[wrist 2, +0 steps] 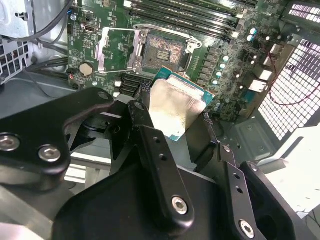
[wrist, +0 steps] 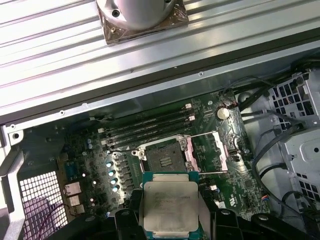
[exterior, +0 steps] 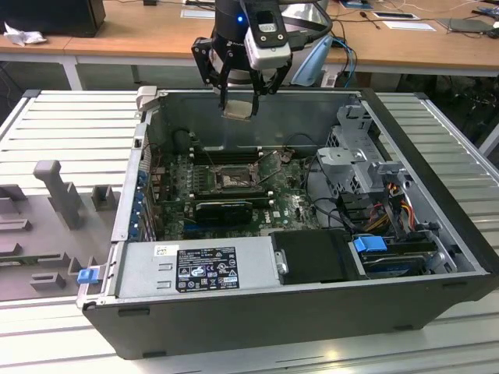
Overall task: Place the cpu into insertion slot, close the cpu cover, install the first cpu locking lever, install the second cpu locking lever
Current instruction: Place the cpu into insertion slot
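Note:
My gripper (exterior: 238,101) hangs above the open computer case, shut on the cpu (exterior: 238,107), a small square chip with a silvery top. In both wrist views the cpu (wrist 2: 175,107) (wrist: 169,205) sits between the black fingers (wrist 2: 145,125), held by two opposite edges. The insertion slot (wrist: 165,155) (wrist 2: 164,52) (exterior: 230,181) lies below on the green motherboard (exterior: 292,202), with its dark pin field bare. The cpu cover (wrist: 207,152) (wrist 2: 117,50) is swung open and stands tilted up beside the socket. Thin wire levers stand raised around the socket.
The case's back wall (exterior: 257,117) stands close behind the gripper. A grey power supply (exterior: 203,269) fills the front, and a drive cage (exterior: 359,167) with cables is at the exterior view's right. Memory slots (wrist: 150,125) run beside the socket. Grey fixtures (exterior: 58,191) sit outside the case.

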### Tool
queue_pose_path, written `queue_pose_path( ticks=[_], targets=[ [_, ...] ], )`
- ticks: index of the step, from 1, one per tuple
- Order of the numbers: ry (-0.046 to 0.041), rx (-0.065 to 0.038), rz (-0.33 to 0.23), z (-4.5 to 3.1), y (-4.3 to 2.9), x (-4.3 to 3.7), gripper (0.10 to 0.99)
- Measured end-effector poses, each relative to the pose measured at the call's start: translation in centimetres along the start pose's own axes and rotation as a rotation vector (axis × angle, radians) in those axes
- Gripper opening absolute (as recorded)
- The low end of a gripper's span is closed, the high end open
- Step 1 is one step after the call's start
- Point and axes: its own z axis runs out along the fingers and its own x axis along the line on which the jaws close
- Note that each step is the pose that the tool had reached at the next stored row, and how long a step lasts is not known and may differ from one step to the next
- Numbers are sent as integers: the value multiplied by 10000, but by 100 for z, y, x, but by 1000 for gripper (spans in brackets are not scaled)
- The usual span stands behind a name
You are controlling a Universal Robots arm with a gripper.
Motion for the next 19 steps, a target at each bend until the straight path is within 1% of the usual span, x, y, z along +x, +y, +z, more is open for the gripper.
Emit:
queue_pose_path(
  ticks=[15, 19],
  targets=[
    [-42, -9, 467, 0, 0, 0, 529],
    [-88, -18, 989, 4, 0, 0, 529]
  ],
)
